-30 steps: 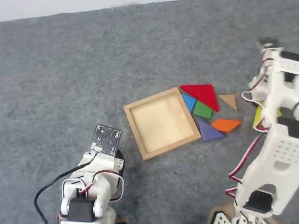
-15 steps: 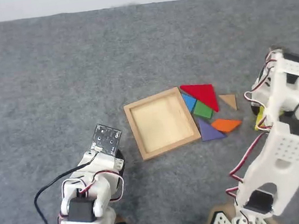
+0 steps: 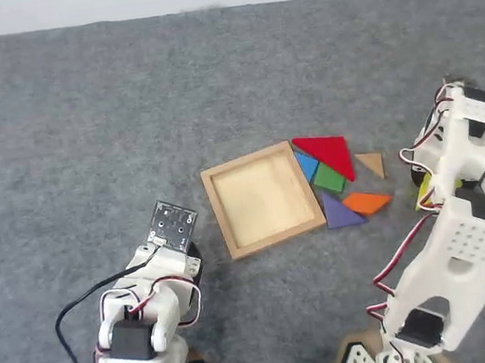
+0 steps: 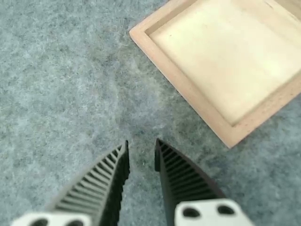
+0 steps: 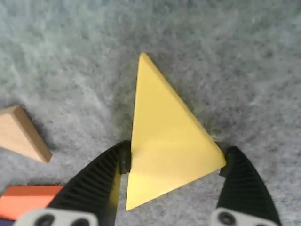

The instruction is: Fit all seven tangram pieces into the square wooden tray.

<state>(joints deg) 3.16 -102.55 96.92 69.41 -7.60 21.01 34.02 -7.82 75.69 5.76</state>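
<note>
Right wrist view: right claw (image 5: 174, 159) is pinching the yellow triangle (image 5: 162, 141), one fingertip on a long edge and the other on the opposite corner, as far as I can see. The piece lies flat on the grey counter (image 3: 84, 112), well apart from the tray (image 3: 219, 215), which holds no pieces yet.

My worry is that corner contact makes a poor grip. I'd expect the triangle to twist or squirt out on lift, or hang crooked and catch the tray rim when set down. The fuzzy counter may drag on it too.

Between this piece and the tray sits a cluster I'd have to carry over:
- tan triangle (image 3: 370, 164), nearest
- orange piece (image 3: 367, 202)
- purple triangle (image 3: 339, 211)
- green piece (image 3: 329, 178)
- blue piece (image 3: 307, 166)
- red triangle (image 3: 327, 151)

The inner ones lie right against the tray's rim, so a low carry would knock them.

Left claw (image 4: 141, 153) hangs over bare counter near a tray corner, fingers slightly parted and holding nothing. It's not in the way.
</note>
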